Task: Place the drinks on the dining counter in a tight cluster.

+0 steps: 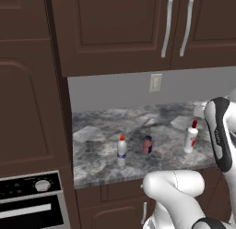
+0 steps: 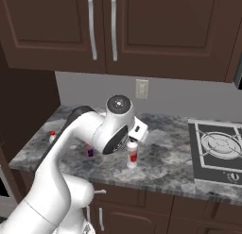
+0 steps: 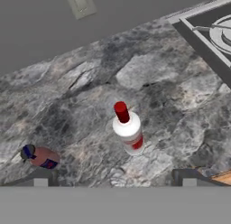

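Three drinks stand on a grey marbled wall counter (image 1: 101,165). The clear bottle with red cap and blue label (image 1: 121,152) is on the left, and the short pinkish-red bottle (image 1: 147,145) is in the middle. The wider white bottle with red cap (image 1: 191,136) stands on the right. My gripper (image 3: 115,178) hovers open above and just in front of the white bottle (image 3: 128,130), with nothing between its fingers. The pinkish-red bottle (image 3: 40,156) lies off to the left of the left fingertip. The arm partly hides the clear bottle (image 2: 52,135) in the right base view. The dining counter is out of view.
A cooktop (image 2: 220,150) is set into the counter to the right of the white bottle (image 2: 133,154). Dark brown wall cabinets (image 2: 108,30) hang overhead, and an outlet (image 2: 141,88) sits on the grey backsplash. An oven (image 1: 32,200) stands left of the counter.
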Robot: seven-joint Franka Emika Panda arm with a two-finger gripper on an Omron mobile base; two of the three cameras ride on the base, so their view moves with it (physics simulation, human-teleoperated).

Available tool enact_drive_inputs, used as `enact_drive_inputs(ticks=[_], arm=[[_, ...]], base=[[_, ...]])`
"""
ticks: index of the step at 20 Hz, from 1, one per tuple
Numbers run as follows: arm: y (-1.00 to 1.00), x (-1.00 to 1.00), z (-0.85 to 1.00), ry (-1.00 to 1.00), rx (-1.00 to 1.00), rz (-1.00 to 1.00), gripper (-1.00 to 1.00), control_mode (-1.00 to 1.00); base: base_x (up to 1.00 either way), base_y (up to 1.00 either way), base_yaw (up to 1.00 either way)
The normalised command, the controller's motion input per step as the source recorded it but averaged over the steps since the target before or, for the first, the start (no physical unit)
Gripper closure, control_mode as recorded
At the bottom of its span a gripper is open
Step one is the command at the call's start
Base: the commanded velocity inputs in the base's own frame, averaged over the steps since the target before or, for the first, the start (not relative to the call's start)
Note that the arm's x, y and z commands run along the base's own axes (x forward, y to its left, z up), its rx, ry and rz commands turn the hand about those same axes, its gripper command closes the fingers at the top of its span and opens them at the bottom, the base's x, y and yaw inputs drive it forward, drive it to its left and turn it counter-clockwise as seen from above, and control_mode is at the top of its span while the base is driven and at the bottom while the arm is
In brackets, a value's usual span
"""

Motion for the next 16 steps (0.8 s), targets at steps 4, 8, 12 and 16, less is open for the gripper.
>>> enact_drive_inputs(ticks=[4, 8, 12, 16], arm=[[-0.49, 0.00, -0.08, -0.19, 0.02, 0.24, -1.00, -1.00], [-0.23, 0.00, -0.07, -0.09, 0.00, 0.26, -1.00, -1.00], [-0.31, 0.21, -0.01, -0.06, 0.00, 0.25, -1.00, -1.00], [-0.08, 0.58, -0.11, -0.07, 0.00, 0.08, -1.00, -1.00]], base=[[0.00, 0.00, 0.00], [0.00, 0.00, 0.00], [0.00, 0.00, 0.00], [0.00, 0.00, 0.00]])
